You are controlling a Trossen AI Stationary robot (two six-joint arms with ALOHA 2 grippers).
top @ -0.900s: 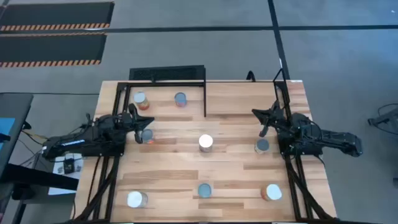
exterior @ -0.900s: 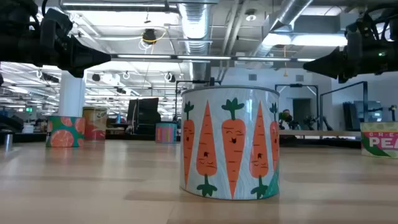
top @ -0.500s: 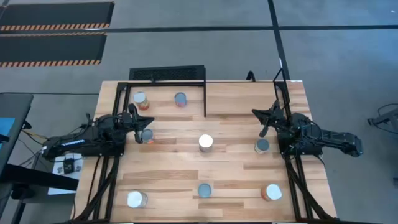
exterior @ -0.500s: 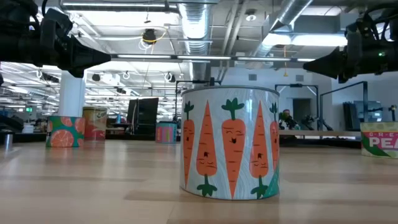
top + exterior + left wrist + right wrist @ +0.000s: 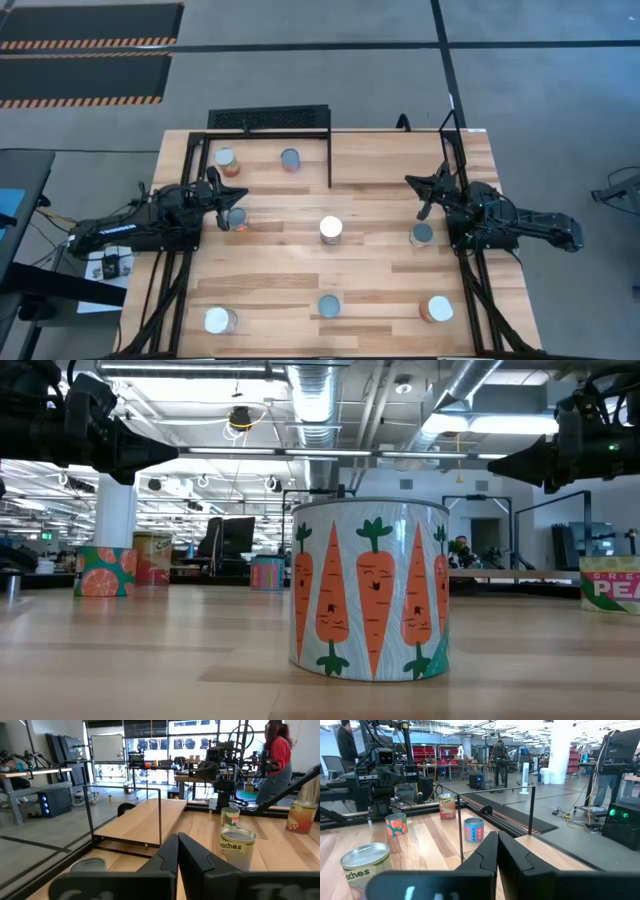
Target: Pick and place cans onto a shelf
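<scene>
Showing carrots, the nearest can [image 5: 370,588]; another [image 5: 235,847] reads "eaches".

Open tabletop separates the scattered cans [image 5: 331,229]; black frame bars [image 5: 330,160] obstruct access along the shelf [image 5: 260,170].

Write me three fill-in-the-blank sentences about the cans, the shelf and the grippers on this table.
1. The shelf area holds ___ cans.
2. The can nearest the low camera is printed with ___.
3. The left gripper and the right gripper both have their fingers ___.

Missing words: two; carrots; shut
</scene>
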